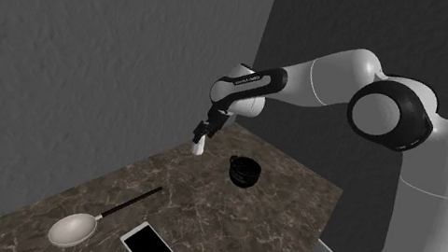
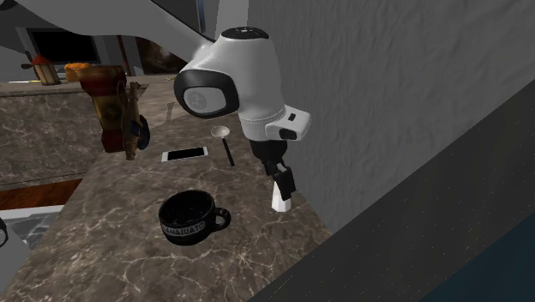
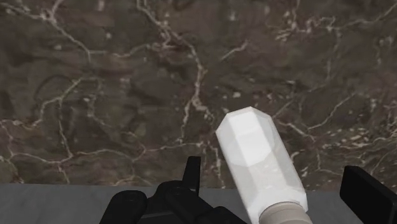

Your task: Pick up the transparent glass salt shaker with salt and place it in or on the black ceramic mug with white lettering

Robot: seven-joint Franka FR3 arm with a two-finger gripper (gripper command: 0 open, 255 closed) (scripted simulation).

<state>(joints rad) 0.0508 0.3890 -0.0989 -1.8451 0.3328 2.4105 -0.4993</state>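
- The arm (image 1: 316, 75) is reaching forward, the gripper (image 1: 203, 134) pointing down.
- The fingers (image 3: 193, 172) are standing open around the white shaker (image 1: 198, 148), not gripping it.
- The shaker is sitting on the surface (image 1: 222, 234) near the mug (image 1: 244, 171).

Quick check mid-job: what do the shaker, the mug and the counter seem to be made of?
Shaker: drawn opaque white, faceted, greyish cap; could be glass or plastic. Mug: smooth black with white lettering, likely glazed ceramic. Counter: dark brown with pale veins, looks like polished stone.
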